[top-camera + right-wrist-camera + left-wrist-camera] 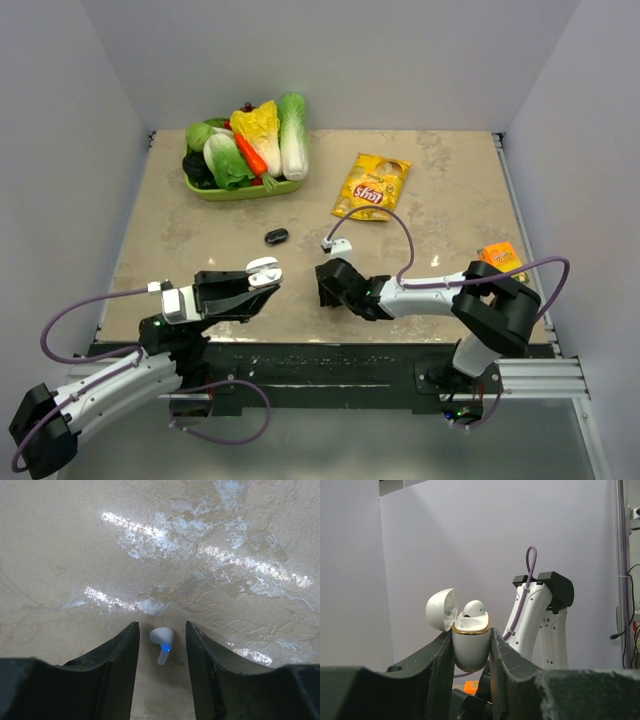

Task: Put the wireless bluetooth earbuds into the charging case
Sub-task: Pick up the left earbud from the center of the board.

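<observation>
Right wrist view: a white earbud [162,643] is straddled, untouched, by the half-parted right gripper [161,625], stem pointing wristward; the charging case [470,652] is clamped by the left gripper [470,631].

A robotics lab bench, this one. Plain white panels [340,60] box in a beige stone-look table [440,190] on three sides. The left arm [110,385] and the right arm [420,292], both black-and-white machines, sit bolted along a metal rail [540,375] at the near edge, with a purple cable [532,548] looping off them. The goods look staged: a green tray [215,190] heaped with plastic-looking vegetables [262,135], a yellow snack packet [372,185] and an orange packet [500,256] at the right edge.
</observation>
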You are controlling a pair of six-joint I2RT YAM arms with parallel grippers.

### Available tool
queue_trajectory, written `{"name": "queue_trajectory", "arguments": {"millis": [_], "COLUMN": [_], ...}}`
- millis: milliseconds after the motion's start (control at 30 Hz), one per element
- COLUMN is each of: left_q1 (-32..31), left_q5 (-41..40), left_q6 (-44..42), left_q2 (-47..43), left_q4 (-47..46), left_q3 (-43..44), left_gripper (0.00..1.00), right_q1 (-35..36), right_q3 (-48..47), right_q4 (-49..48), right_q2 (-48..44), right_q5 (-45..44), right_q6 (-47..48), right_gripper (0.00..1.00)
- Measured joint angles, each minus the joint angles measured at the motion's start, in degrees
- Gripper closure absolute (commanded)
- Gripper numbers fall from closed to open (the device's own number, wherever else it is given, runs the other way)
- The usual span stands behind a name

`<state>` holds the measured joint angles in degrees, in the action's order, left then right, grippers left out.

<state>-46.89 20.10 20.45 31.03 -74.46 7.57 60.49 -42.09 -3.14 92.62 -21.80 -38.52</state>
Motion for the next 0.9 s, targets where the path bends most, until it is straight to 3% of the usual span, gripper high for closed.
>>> {"name": "queue_trajectory", "arguments": {"millis": [333,667,767,900], "left_q1": [0.0,0.0,0.0,0.0], "left_q5": [-0.2,-0.5,-0.8,-1.1], "left_q6": [0.1,0.6,0.6,0.6], "left_q2": [-0.3,-0.3,-0.4,-0.4], "left_q4": [0.0,0.0,0.0,0.0], "left_q3": [0.0,0.0,-0.1,-0.1], "left_gripper": [1.00,1.00,1.00,1.00], "right_q1": [1.5,2.1,2.2,2.3], "right_q3": [-0.2,-0.2,-0.2,0.1], "right_q4": [0.4,0.6,2.0,6.3], "right_q2": [0.4,0.3,-0.4,-2.8], "right_q5": [-1.5,-1.2,-1.0,-1.1], "right_q6": [-0.9,-2.4,-2.7,-2.6], "right_gripper": [0.67,0.89,0.99,1.00]}}
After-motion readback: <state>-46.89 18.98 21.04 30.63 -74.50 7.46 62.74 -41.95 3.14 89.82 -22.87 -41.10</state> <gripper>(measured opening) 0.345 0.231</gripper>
